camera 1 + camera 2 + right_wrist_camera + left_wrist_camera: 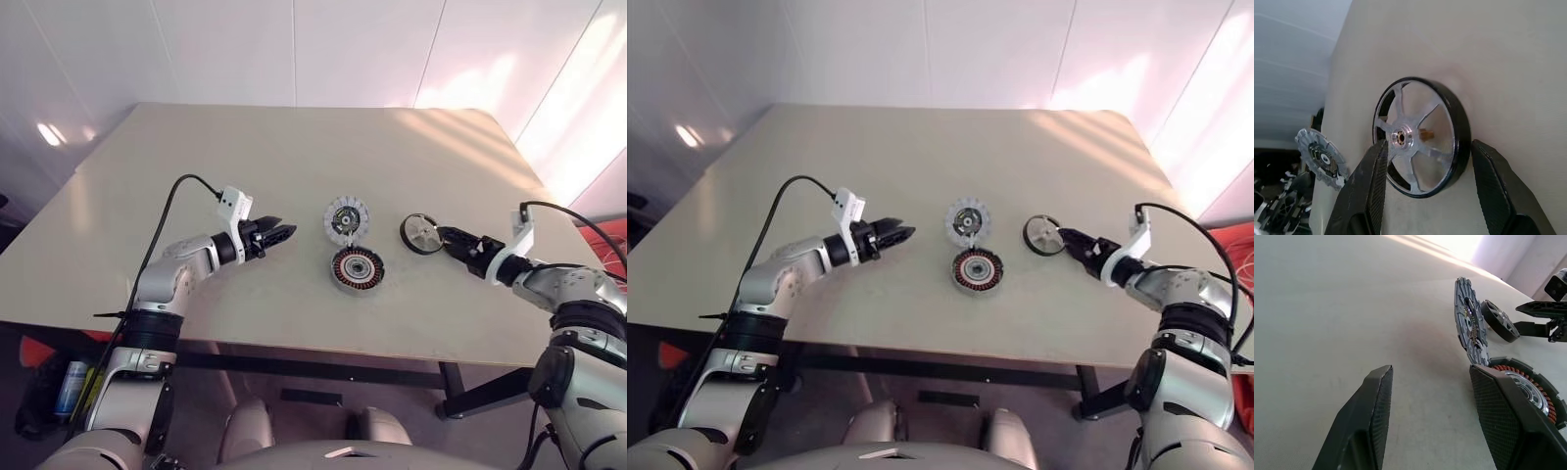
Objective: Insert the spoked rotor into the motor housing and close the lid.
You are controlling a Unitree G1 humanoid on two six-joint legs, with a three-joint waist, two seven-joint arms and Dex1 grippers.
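The spoked rotor [421, 234], black-rimmed with a silver spoked face, lies flat on the table to the right of the motor housing [357, 268]. The housing shows its copper windings, and the ribbed grey lid [348, 217] stands raised at its far edge. My right gripper [453, 238] is open and low over the table. In the right wrist view its fingers [1374, 191] reach either side of the rotor [1420, 137] without closing on it. My left gripper [284, 233] hovers open and empty to the left of the lid, pointing toward it.
The beige table [294, 157] has a near edge just below both arms and a right edge behind my right arm. A black cable [162, 220] loops over my left forearm. White wall panels stand beyond the far edge.
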